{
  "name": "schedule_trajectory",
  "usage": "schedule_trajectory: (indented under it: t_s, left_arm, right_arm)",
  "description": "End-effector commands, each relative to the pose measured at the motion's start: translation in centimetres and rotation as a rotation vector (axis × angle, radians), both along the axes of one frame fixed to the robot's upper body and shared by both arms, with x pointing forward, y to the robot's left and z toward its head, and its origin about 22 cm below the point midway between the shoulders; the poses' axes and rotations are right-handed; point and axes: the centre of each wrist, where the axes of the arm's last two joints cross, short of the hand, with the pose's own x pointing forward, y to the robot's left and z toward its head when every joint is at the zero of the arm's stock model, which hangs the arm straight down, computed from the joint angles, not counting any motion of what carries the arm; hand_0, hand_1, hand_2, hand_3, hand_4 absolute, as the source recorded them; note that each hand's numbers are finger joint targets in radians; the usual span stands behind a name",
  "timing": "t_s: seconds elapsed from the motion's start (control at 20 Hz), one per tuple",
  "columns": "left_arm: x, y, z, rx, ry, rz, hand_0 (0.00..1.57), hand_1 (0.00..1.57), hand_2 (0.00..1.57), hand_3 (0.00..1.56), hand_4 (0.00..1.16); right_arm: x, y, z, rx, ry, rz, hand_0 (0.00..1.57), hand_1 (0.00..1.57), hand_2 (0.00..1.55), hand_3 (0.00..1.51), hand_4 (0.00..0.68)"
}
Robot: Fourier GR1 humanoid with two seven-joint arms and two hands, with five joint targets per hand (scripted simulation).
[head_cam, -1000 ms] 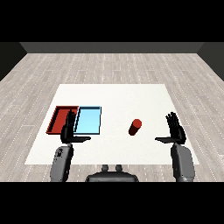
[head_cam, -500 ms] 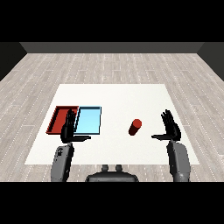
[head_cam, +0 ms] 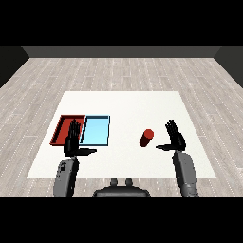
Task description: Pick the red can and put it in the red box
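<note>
Red can [head_cam: 146, 137] upright on white table [head_cam: 123, 107] (grey plank floor [head_cam: 123, 71] around); right hand [head_cam: 175, 137] beside, fingers spread.

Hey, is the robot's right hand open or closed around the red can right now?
Open. The right hand has straight, spread fingers and sits just right of the red can, with table visible between them.

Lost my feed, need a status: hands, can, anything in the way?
Both hands open: right hand beside the can, not touching; left hand over red tray. Can upright on the table. Blue tray lies between can and red tray.
</note>
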Motion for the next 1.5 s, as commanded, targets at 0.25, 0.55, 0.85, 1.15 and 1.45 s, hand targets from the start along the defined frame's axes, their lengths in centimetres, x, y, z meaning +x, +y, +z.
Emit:
schedule_trajectory:
  t_s: [0.25, 0.55, 0.85, 1.15, 1.45]
  left_arm:
    - [1.4, -0.3, -0.4, 0.002, 0.001, 0.006, 0.0, 0.0, 0.0, 0.0, 0.0]
    - [-1.1, -0.2, -0.7, -0.014, -0.008, 0.004, 0.0, 0.0, 0.0, 0.0, 0.0]
    - [1.3, -0.4, -0.2, -0.007, -0.007, 0.011, 0.0, 0.0, 0.0, 0.0, 0.0]
    - [1.1, 0.4, -0.4, 0.01, 0.002, 0.02, 0.0, 0.0, 0.0, 0.0, 0.0]
    - [1.0, 1.2, 0.3, 0.011, -0.008, 0.02, 0.0, 0.0, 0.0, 0.0, 0.0]
  right_arm:
    - [0.8, 1.8, -2.7, 0.023, 0.042, 0.049, 0.0, 0.0, 0.0, 0.0, 0.0]
    - [1.9, 4.1, -3.2, 0.084, 0.058, 0.051, 0.0, 0.0, 0.0, 0.0, 0.0]
    - [2.7, 5.0, -4.2, 0.072, 0.095, 0.071, 0.0, 0.0, 0.0, 0.0, 0.0]
    - [2.3, 6.8, -4.7, 0.096, 0.117, 0.083, 0.0, 0.0, 0.0, 0.0, 0.0]
    - [3.8, 7.3, -6.2, 0.112, 0.125, 0.115, 0.0, 0.0, 0.0, 0.0, 0.0]
